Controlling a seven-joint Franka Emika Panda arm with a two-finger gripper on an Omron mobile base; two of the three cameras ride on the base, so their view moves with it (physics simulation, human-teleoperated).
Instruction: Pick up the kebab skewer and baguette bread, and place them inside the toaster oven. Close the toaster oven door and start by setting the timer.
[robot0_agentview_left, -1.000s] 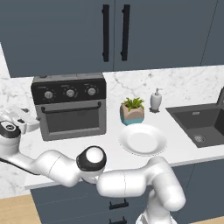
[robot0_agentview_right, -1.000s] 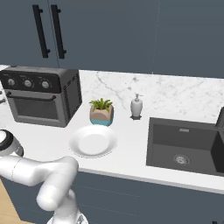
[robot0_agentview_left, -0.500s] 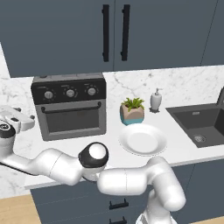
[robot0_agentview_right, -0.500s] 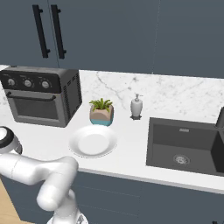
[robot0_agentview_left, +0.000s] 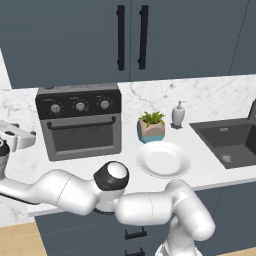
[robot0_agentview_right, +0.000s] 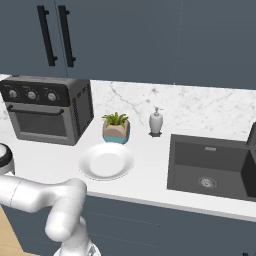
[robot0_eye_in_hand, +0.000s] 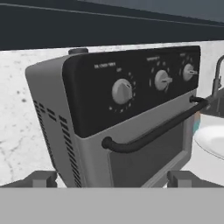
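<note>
The white marble counter (robot0_agentview_left: 210, 165) runs across the middle of both base views under dark blue wall cabinets (robot0_agentview_left: 130, 37) with black bar handles. The dark sink (robot0_agentview_right: 212, 170) sits at the right of the right base view. The toaster oven (robot0_agentview_left: 80, 125) stands at the left of centre in the left base view and at the left edge of the right base view, its long axis lying along the counter and its front facing out toward the robot. Small pale lettering sits above the three knobs on its black top panel, but it is too small and blurred to read in any view. The toaster oven door (robot0_eye_in_hand: 148, 148) is upright and closed against the body, and its black bar handle (robot0_eye_in_hand: 153, 129) runs lengthwise across the front, slanting from lower left to upper right in the hand view. The white plate (robot0_agentview_left: 163, 160) lies bare just right of the oven, with a small potted plant (robot0_agentview_left: 151, 126) behind it and a soap dispenser (robot0_agentview_left: 178, 114) further right. The gripper (robot0_agentview_left: 17, 137) hangs at the left edge of the left base view, level with the oven and apart from it; in the hand view its two tips stand far apart at the bottom corners, holding nothing.
</note>
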